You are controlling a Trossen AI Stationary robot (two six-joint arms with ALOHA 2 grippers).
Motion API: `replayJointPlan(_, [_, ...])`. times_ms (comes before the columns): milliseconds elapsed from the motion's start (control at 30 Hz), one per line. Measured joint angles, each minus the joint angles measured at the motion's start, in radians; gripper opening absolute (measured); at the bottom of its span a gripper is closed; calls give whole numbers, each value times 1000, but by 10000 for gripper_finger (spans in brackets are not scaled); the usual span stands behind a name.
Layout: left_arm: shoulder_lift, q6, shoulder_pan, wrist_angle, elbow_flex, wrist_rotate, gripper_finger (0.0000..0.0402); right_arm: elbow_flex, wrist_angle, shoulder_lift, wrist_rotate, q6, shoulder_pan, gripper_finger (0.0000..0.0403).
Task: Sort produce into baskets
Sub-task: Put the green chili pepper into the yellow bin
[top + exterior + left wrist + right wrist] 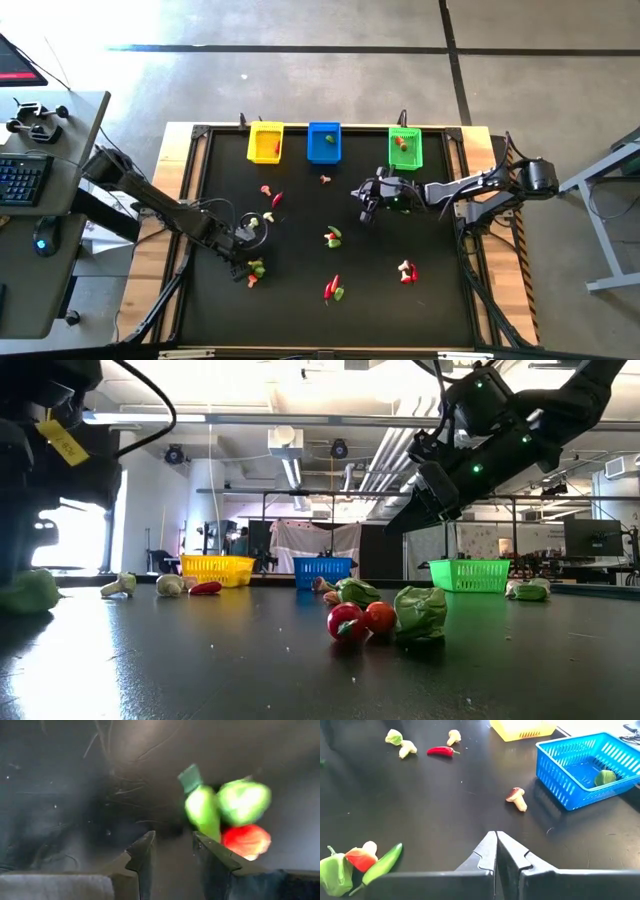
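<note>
Low over the table, left hand [172, 851] fingers apart near green pieces [225, 807]; right hand [496, 851] together.

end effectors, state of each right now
Left end effector: open, holding nothing, low over the black table.
Right end effector: closed, empty, raised above the table.

In the left wrist view, blur is smearing a green chilli [202, 812], a rounder green piece [244, 801] and a red piece [246, 841], hiding what they are touching. In the right wrist view, the frame edge is cutting off the yellow basket [522, 729] and part of the blue basket [580, 767].
</note>
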Motion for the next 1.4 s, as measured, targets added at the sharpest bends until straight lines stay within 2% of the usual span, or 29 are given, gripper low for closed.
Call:
replayJointPlan(500, [22,29,-1,16,2,-22,113,0,6,0,0,8,0,0])
replayJointPlan(767, [27,175,-1,-10,16,-38,68,0,6,0,0,-3,0,0])
replayJointPlan(833, [28,226,2,-38,40,-87,67,0,6,0,0,-3,-4,0])
replayJointPlan(1033, [27,373,2,-15,77,-86,96,0,5,0,0,-3,-8,0])
replayJointPlan(1233, [46,394,1,-10,77,-54,136,0,3,0,0,-3,-8,0])
replayJointPlan(1400, [103,430,-13,8,78,-10,149,0,3,0,0,-11,-8,0])
